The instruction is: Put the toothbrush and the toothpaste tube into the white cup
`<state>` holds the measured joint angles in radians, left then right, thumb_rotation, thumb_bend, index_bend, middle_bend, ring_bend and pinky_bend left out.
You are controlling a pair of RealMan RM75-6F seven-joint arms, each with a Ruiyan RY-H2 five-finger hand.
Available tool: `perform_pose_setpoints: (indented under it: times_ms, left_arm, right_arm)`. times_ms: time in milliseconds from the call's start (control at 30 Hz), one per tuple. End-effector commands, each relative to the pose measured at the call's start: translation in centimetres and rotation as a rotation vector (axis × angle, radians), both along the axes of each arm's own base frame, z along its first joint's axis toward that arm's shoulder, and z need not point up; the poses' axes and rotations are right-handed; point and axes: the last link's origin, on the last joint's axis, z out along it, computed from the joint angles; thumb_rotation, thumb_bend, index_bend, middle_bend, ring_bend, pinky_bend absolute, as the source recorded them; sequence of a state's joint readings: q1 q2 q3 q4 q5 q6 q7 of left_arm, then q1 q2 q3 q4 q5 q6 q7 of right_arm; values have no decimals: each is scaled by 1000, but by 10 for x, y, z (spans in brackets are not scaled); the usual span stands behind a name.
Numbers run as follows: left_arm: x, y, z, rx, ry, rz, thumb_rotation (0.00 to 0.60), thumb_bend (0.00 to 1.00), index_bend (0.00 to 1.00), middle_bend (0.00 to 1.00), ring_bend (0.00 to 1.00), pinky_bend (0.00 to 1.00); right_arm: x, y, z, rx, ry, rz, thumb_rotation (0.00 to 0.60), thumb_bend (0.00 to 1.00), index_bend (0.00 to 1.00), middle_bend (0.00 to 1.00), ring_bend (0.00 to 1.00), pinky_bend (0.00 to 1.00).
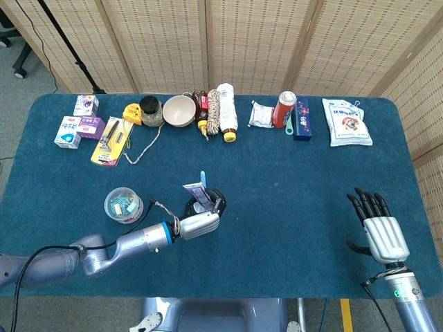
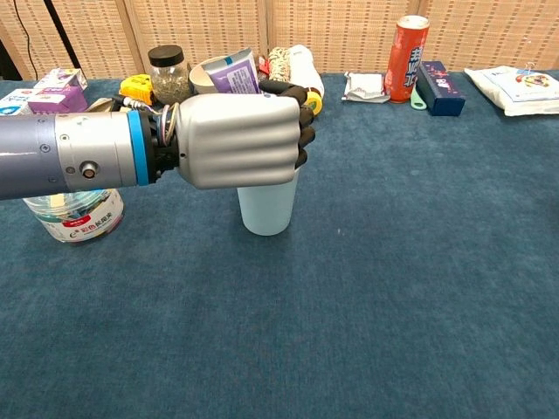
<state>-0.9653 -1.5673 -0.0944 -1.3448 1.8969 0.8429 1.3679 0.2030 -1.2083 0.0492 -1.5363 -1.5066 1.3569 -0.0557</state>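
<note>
The white cup (image 2: 266, 209) stands left of the table's middle, its rim hidden behind my left hand (image 2: 240, 140) in the chest view. That hand (image 1: 199, 224) grips the purple-and-white toothpaste tube (image 2: 232, 74), whose flat end sticks up above the fist (image 1: 196, 193). The tube's lower end is hidden at the cup's mouth. The light blue handle of a toothbrush (image 1: 203, 177) pokes up from the cup beside the tube. My right hand (image 1: 377, 228) hovers above the near right of the table, fingers spread, holding nothing.
A clear plastic jar (image 1: 123, 205) of small coloured items stands left of the cup. Along the far edge lie boxes (image 1: 79, 126), a bowl (image 1: 179, 111), bottles, a red can (image 1: 286, 108) and packets (image 1: 346, 122). Blue cloth covers the table.
</note>
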Motion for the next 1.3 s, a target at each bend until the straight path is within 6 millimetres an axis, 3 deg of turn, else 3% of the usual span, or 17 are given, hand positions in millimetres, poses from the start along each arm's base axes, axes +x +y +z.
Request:
perform_pose_setpoints:
  times_ms: [33,400,733,1100,1300]
  left_arm:
    - [-5,0,2,8,14,2,600,396,536,432,413,537]
    - [-12,0,-2,17,20,9,600,397,460,378,388,537]
    - [-10,-3,-1,19,0,2,600,385,92,114,272,537]
    - [-11,-4,17,35,-40,14,600,352,23,14,182,537]
    - [1,-12,48,20,-195,39,600,352,14,0,153,537]
  right_arm:
    - [0,0,-1,5,-1,-2,600,0,2,0,0,0]
    - [1,1,-1,8,-1,0,600,0,3,0,0,0]
    - [1,1,-1,12,-3,0,600,0,4,0,0,0]
    - [1,2,-1,16,-2,2,600,0,5,0,0,0]
    - [2,3,-3,23,0,1,600,0,5,0,0,0]
